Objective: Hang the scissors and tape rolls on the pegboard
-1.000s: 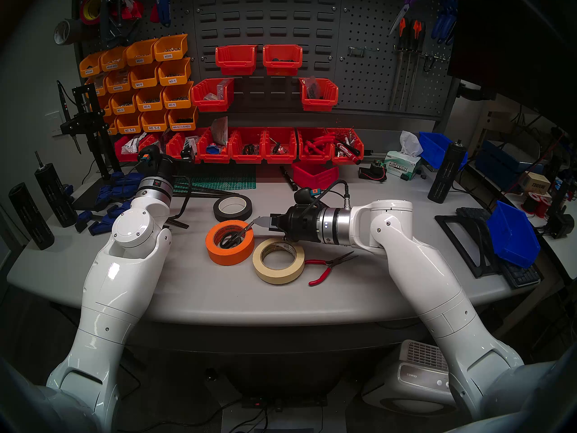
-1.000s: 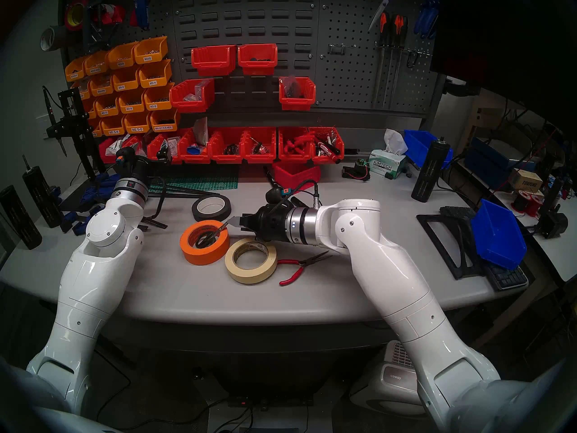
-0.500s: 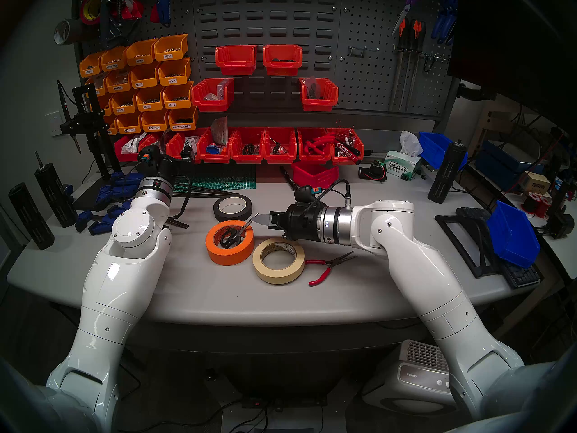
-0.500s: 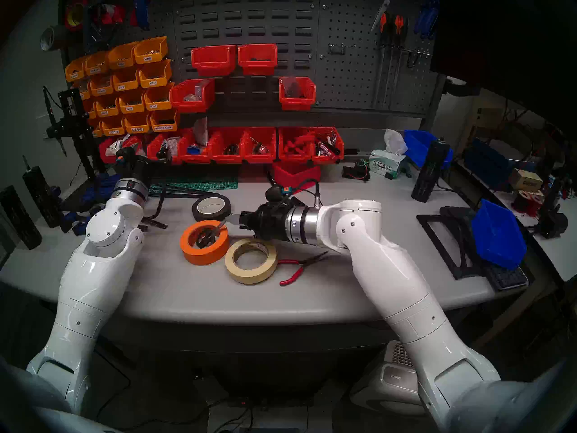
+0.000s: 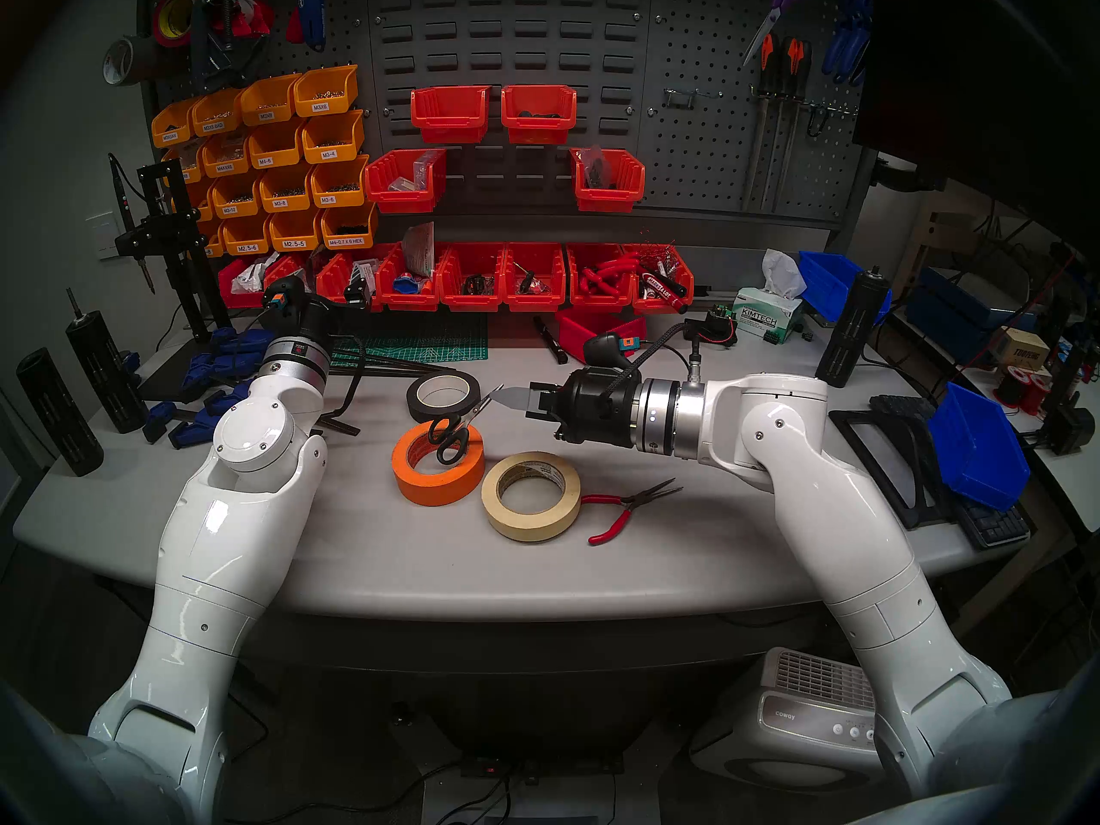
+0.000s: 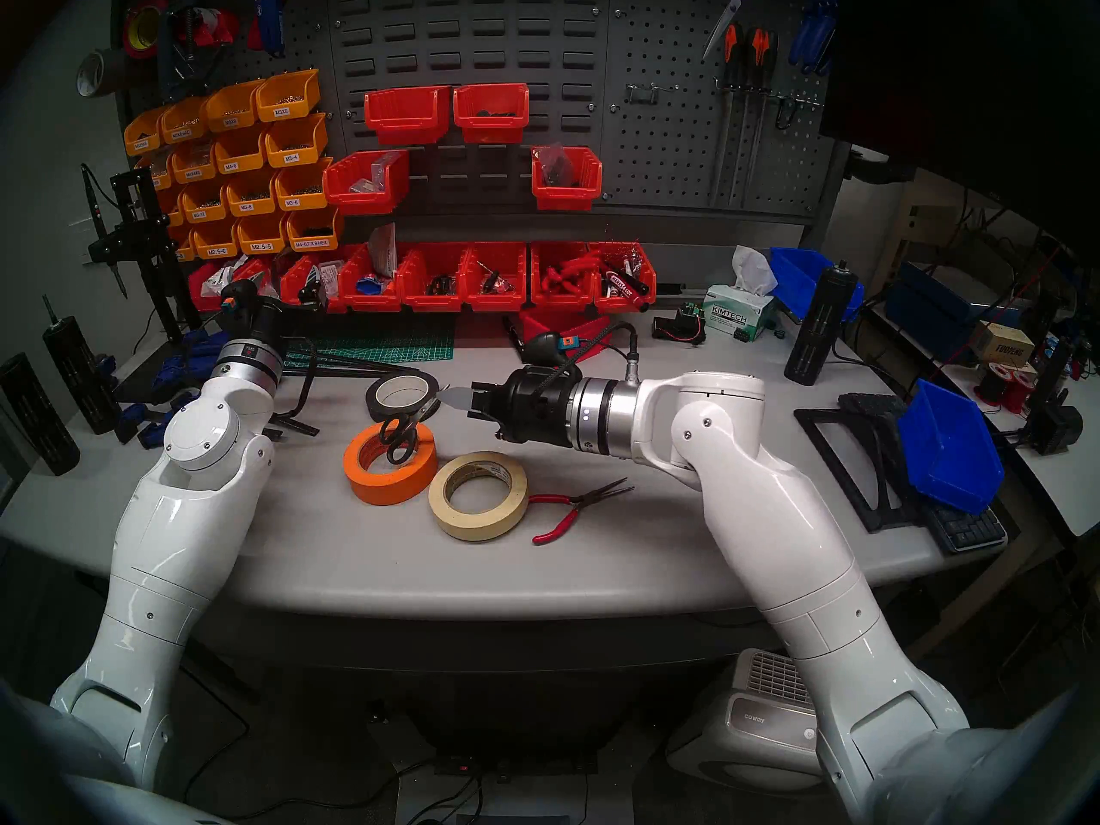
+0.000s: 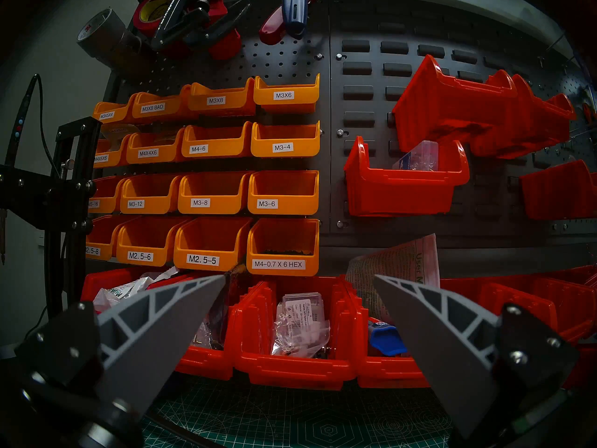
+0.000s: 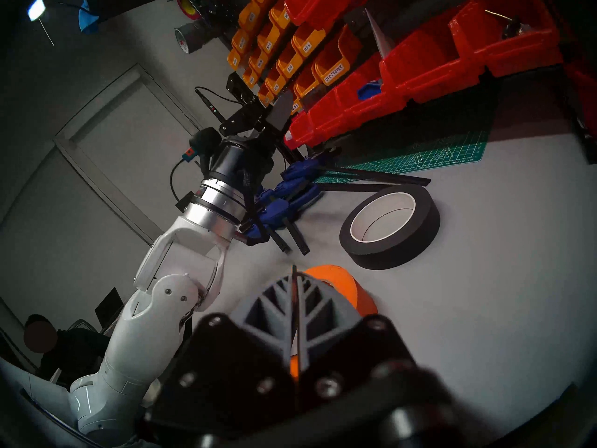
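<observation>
My right gripper [image 5: 500, 397] [image 6: 443, 397] is shut on the blade tips of the black-handled scissors [image 5: 450, 438] [image 6: 397, 437]. They hang tilted, handles low over the orange tape roll [image 5: 437, 469] [image 6: 387, 472]. In the right wrist view the fingers [image 8: 274, 295] press together on the thin blade [image 8: 294, 295], with the orange roll [image 8: 345, 282] behind. The cream tape roll [image 5: 530, 496] [image 6: 478, 496] lies flat just right of the orange one. The pegboard [image 5: 702, 151] [image 6: 661, 151] stands at the back right. My left gripper [image 7: 298, 285] is open and empty, facing the bins.
A black tape roll [image 5: 443, 395] [image 8: 391, 227] lies behind the orange one. Red-handled pliers [image 5: 625, 508] rest right of the cream roll. Red bins [image 5: 476, 276] line the back, orange bins [image 7: 213, 192] hang on the left. A green cutting mat [image 5: 416, 341] lies beyond.
The right gripper closed on the scissors' blades and rose back and to the right, lifting the handles out of the orange roll's core. The left arm has not moved.
</observation>
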`<state>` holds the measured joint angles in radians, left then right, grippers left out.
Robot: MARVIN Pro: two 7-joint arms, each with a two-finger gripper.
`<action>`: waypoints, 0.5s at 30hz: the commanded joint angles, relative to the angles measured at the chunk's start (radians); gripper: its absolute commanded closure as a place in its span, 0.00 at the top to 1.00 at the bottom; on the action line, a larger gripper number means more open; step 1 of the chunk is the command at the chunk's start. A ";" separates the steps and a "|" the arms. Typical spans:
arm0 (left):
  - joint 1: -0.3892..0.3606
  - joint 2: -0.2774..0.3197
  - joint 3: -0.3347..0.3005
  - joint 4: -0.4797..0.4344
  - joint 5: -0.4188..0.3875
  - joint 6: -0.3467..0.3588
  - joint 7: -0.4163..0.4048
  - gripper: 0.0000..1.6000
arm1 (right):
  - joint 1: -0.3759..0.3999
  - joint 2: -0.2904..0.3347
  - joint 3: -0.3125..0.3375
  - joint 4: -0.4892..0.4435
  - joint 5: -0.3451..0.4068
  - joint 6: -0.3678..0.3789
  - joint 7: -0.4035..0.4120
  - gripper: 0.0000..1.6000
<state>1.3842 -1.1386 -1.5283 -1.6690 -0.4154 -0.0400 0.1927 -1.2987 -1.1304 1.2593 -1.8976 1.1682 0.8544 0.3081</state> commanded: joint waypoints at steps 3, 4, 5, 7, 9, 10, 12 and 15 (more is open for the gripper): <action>-0.030 0.001 -0.008 -0.028 -0.001 -0.011 0.000 1.00 | -0.038 -0.001 0.102 -0.111 0.021 -0.108 0.052 0.00; -0.030 0.001 -0.008 -0.028 -0.001 -0.011 0.000 1.00 | -0.041 0.001 0.111 -0.121 0.021 -0.115 0.054 0.00; -0.030 0.001 -0.008 -0.028 -0.001 -0.011 0.000 1.00 | -0.052 -0.004 0.127 -0.133 0.018 -0.141 0.053 0.00; -0.030 0.001 -0.008 -0.027 -0.001 -0.011 0.000 1.00 | -0.064 -0.011 0.154 -0.149 0.019 -0.173 0.059 0.00; -0.030 0.001 -0.008 -0.027 -0.001 -0.011 0.000 1.00 | -0.076 -0.015 0.182 -0.169 0.009 -0.190 0.067 0.00; -0.030 0.001 -0.008 -0.027 -0.001 -0.011 0.000 1.00 | -0.083 -0.019 0.193 -0.175 0.012 -0.204 0.068 0.00; -0.030 0.001 -0.008 -0.028 -0.001 -0.011 0.000 1.00 | -0.102 -0.032 0.222 -0.194 0.007 -0.237 0.076 0.00; -0.030 0.001 -0.008 -0.028 -0.001 -0.011 0.000 1.00 | -0.127 -0.050 0.263 -0.220 0.001 -0.283 0.084 0.00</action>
<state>1.3844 -1.1386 -1.5283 -1.6688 -0.4154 -0.0397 0.1927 -1.3870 -1.1377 1.4297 -2.0332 1.1779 0.6736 0.3621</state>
